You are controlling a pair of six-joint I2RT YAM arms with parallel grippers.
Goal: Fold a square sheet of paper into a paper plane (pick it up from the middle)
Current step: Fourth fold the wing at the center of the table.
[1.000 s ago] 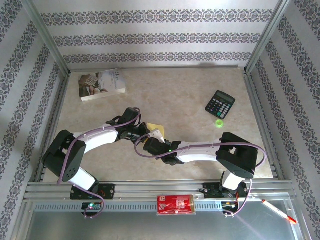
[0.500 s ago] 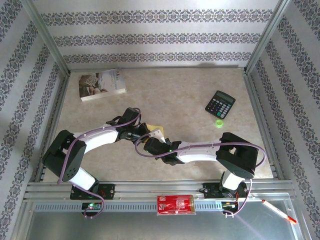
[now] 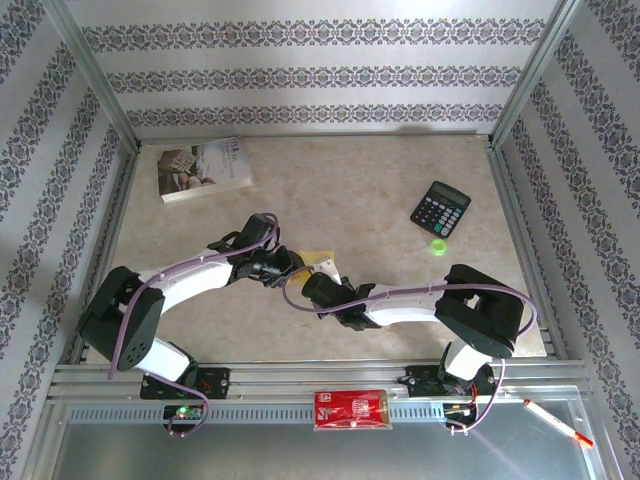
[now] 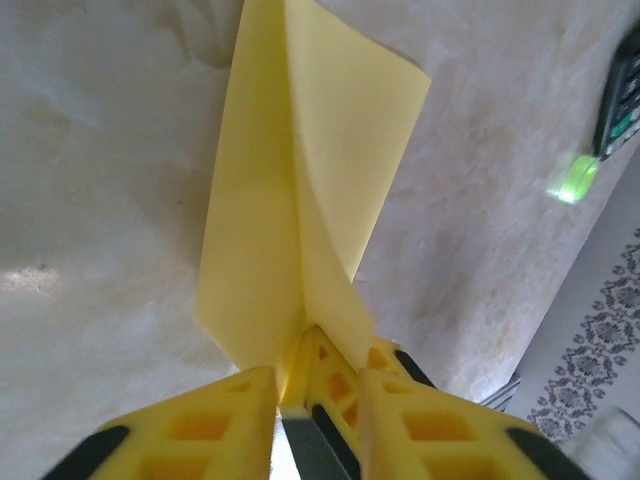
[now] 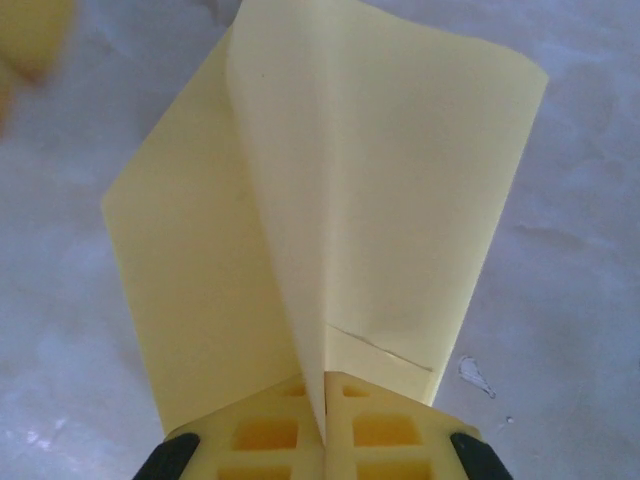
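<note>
I'm getting bright, even light from above in the top view, with only soft shadows falling on the surface [image 3: 350, 190]. In the left wrist view, glare is blooming at mid-left and the right edge is blurring.

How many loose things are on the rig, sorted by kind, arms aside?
yellow paper: 1
white book: 1
black calculator: 1
small green object: 1
red packet: 1
white and red pen: 1
Total: 6
</note>
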